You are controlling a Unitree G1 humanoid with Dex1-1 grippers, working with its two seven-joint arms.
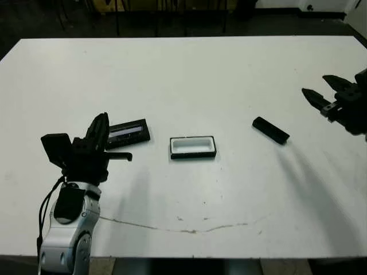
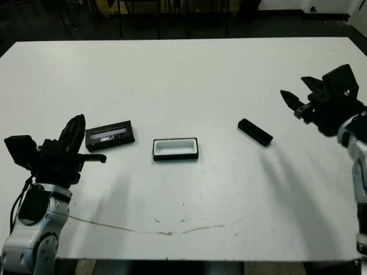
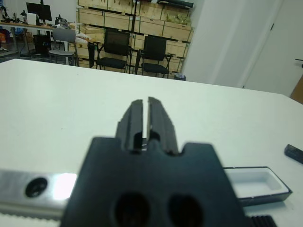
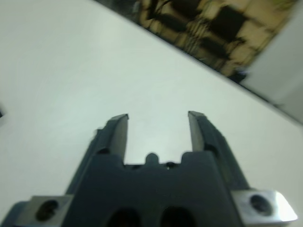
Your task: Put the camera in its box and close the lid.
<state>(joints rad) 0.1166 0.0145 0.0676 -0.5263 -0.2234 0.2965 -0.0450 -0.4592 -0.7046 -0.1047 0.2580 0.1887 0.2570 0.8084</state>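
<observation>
— Where does everything lie?

— The box [image 1: 193, 147] sits open in the middle of the tabletop [image 1: 189, 74], white lining up and nothing in it. The lid [image 1: 128, 133] lies flat just to its left, apart from it. The camera [image 1: 270, 130] is off to the right, lying at a slant, well clear of the box.

— And your tools?

— My left tool [image 1: 103, 135] is raised beside the lid, its fingers pressed together with only a sliver between them, holding nothing. My right tool [image 2: 298, 98] hangs above the tabletop beyond the camera, its fingers spread wide and empty.

— So which step is this?

— By my reckoning, the first one: picking up the camera, with the right tool since it is nearest.

— How would you do it well?

— I'd bring the right tool in over the middle of the bar and turn the wrist so the fingers straddle its narrow width, not its length. It is slim and lies flat, so I'd go low enough that the tips reach its sides before closing. A centred grip should keep it level for the drop into the box, which is only a little longer than the bar.

— Which face holds the screen?

— I can't tell; it reads only as a dark bar from here.
</observation>
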